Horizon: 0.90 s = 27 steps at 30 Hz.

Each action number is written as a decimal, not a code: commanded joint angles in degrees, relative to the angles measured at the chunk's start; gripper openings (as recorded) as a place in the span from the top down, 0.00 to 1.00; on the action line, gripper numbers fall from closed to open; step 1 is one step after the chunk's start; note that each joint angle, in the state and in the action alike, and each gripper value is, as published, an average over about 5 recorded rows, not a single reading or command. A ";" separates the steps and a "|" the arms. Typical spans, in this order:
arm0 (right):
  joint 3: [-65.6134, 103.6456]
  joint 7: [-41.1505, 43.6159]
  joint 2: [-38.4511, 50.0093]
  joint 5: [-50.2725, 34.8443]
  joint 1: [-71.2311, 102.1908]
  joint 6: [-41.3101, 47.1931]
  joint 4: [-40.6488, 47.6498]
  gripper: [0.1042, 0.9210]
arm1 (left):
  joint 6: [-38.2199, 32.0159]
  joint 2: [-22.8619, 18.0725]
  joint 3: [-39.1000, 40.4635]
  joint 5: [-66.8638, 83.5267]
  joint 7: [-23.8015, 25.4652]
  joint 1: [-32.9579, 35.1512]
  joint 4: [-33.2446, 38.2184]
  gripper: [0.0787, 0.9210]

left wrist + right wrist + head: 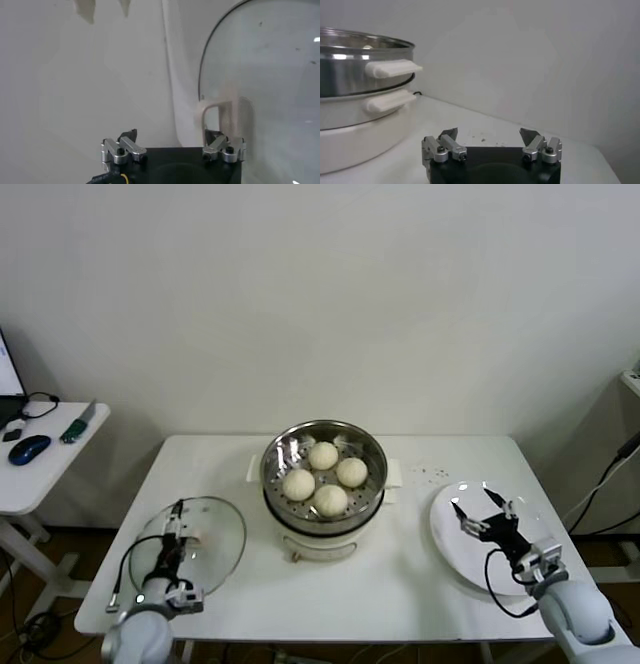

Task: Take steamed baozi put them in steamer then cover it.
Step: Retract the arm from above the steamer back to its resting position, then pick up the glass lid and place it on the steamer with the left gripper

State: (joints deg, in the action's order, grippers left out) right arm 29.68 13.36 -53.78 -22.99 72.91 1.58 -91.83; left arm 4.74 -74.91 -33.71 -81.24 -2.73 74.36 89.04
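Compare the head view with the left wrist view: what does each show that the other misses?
Only the head view shows the four baozi inside the steamer, the white plate and the open right hand over it. Only the left wrist view shows the cover's handle up close, beside one finger. Both show the cover lying on the table and the open left hand at it.

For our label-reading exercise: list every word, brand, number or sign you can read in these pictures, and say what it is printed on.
None can be read.
The steamer, the glass lid and the plate show no print.
The items on the side desk are too small to show any.
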 commanded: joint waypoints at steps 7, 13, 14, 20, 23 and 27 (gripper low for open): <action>0.43 0.68 -1.05 2.47 0.54 -0.73 0.76 0.12 | -0.59 -0.21 0.08 3.36 -0.68 -1.80 -3.93 0.36; 0.58 1.01 -1.30 2.93 0.42 -1.06 1.14 0.12 | -0.69 -0.09 0.13 4.79 -0.75 -1.70 -3.35 0.56; 0.58 1.07 -1.35 3.02 0.39 -1.12 1.20 0.12 | -0.72 -0.03 0.12 5.04 -0.75 -1.70 -3.14 0.59; 0.70 1.51 -1.60 3.46 0.41 -1.47 1.53 0.12 | 0.07 0.64 0.12 7.01 0.74 -0.49 0.14 0.80; 0.85 1.80 -1.42 3.55 0.52 -1.50 1.77 0.12 | 0.80 1.18 0.04 7.44 1.10 0.93 3.25 0.89; 1.14 1.89 -0.94 3.56 0.46 -1.67 2.08 0.12 | 3.58 1.86 0.08 7.21 0.09 3.73 8.69 0.92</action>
State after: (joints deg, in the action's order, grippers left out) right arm 30.72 15.14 -55.05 -19.58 73.36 0.06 -89.98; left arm 4.96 -73.85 -33.64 -75.16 -2.69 74.68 89.47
